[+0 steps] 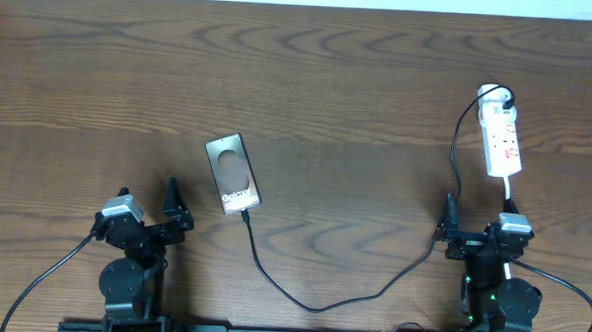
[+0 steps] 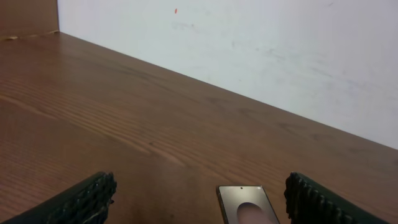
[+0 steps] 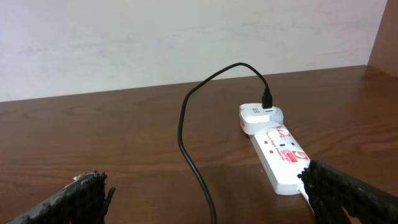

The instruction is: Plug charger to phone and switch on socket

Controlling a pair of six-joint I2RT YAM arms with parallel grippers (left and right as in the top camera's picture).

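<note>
Both pairs of jaws stand open and empty at the worktop's [image 1: 380, 70] near edge. The phone [image 1: 233, 172] lies mid-worktop with the charger [image 3: 181, 127] tip at its end, seating unclear. Next, the far-right socket [image 1: 501, 143] probably needs switching.

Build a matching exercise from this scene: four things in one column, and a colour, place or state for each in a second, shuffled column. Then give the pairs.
Things
1. phone
2. socket
3. cable
4. left gripper

Descriptions
A. white with red markings, at the far right
B. open, holding nothing
C. lying flat, screen up, left of centre
D. black, long and thin, sagging in a curve toward the arms

Pairs: 1-C, 2-A, 3-D, 4-B
</note>
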